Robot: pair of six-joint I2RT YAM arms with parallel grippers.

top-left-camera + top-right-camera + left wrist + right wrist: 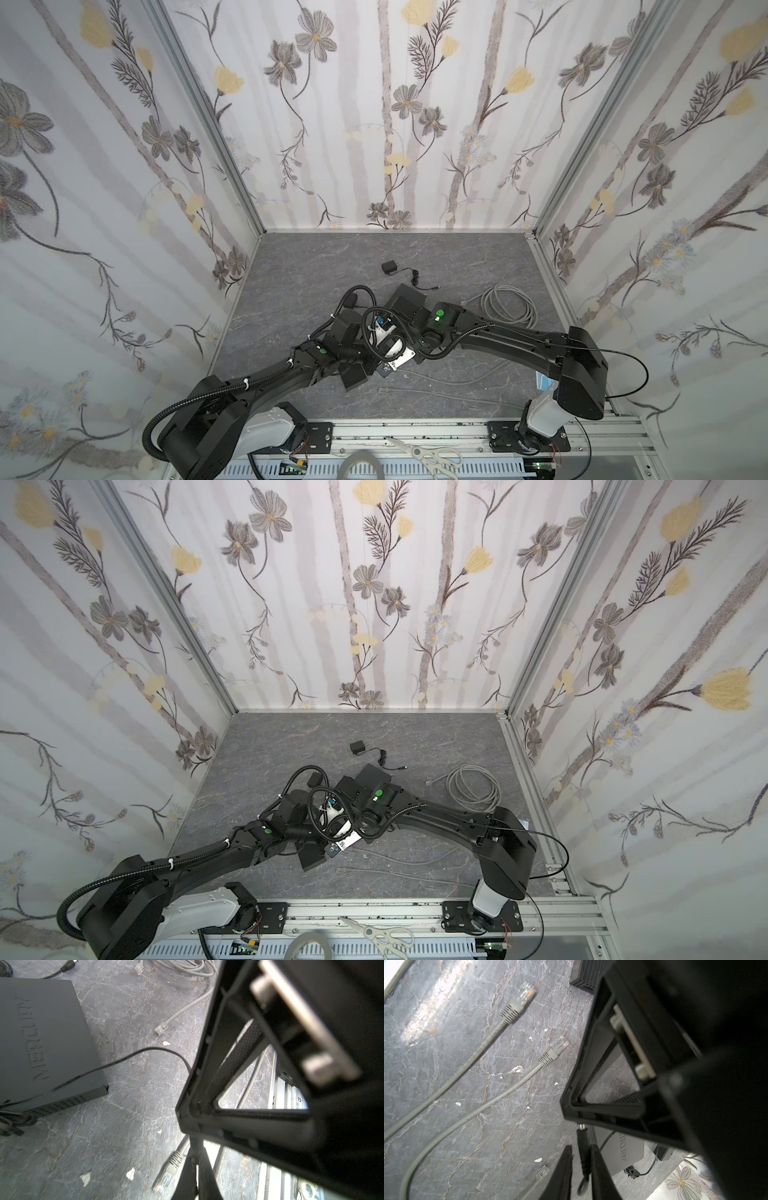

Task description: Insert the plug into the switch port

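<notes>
Floral-papered walls (374, 124) enclose a grey marbled floor (291, 270) on three sides.

The back and left of the table (299, 266) lie open to a reach, while the middle is crowded by the left arm (270, 374) and right arm (519, 336) meeting above the switch (409, 296), with an adapter (389, 267) just behind, a cable coil (509, 309) at the right and two loose cables (436, 393) along the front.

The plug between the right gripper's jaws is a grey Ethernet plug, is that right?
No. The plug between the jaws of the right gripper is a black barrel power plug, not a grey Ethernet one. The right wrist view shows it.
</notes>
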